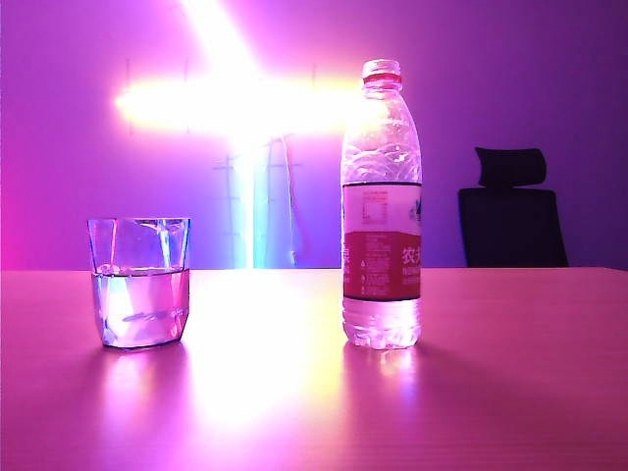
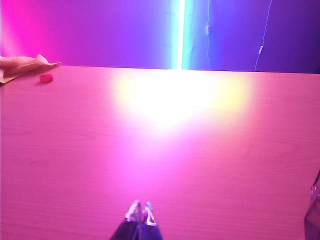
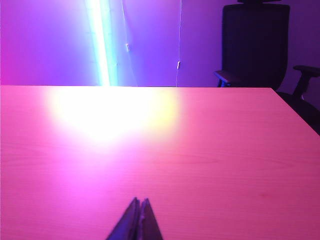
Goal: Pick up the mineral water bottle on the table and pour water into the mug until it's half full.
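Observation:
The mineral water bottle [image 1: 382, 206] stands upright right of centre on the table [image 1: 294, 392], its mouth uncapped and the red neck ring showing. The mug [image 1: 140, 283], a clear faceted glass, stands to its left, about half full of water. Neither gripper appears in the exterior view. In the left wrist view my left gripper [image 2: 140, 210] hovers low over bare tabletop, jaws together on nothing. My right gripper [image 3: 139, 202] is likewise shut and empty over bare table in its own view. A sliver of clear glass [image 2: 313, 215] shows at the left wrist view's edge.
A small red cap [image 2: 46, 78] lies near the table's far edge, next to a crumpled cloth [image 2: 25, 65]. A black office chair [image 1: 512, 221] stands behind the table at the right. Bright light strips glare on the wall and on the tabletop.

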{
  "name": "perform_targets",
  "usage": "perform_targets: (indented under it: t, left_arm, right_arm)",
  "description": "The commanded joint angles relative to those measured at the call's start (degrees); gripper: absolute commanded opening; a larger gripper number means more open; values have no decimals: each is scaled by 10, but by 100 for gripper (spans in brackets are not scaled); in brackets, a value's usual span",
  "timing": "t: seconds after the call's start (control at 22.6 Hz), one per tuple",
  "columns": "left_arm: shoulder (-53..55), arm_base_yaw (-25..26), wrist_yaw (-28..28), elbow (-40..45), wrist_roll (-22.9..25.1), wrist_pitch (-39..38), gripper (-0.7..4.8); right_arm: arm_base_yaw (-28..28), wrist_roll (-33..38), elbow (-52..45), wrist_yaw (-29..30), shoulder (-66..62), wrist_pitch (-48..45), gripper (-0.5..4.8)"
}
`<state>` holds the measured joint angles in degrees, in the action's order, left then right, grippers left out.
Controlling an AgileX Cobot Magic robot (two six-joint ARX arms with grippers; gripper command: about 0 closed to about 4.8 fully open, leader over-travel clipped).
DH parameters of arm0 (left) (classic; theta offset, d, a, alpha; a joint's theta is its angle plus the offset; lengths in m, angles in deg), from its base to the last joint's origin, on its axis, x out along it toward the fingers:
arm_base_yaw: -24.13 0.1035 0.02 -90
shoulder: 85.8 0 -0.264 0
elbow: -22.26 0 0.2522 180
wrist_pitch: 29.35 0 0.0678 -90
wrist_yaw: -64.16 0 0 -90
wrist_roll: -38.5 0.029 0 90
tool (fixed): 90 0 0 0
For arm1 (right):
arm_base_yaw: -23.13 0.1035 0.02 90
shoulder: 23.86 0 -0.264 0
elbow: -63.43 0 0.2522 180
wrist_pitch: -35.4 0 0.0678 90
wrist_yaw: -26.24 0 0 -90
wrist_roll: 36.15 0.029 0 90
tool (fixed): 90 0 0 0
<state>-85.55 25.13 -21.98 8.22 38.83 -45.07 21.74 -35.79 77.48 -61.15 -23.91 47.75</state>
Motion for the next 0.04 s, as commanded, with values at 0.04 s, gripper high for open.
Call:
perform_targets:
  t: [0.04]
  left_arm:
    - [1, 0, -1, -2, -2, 7, -2]
  right_arm:
    - [-1, 0, -3, -1, 1, -9, -1]
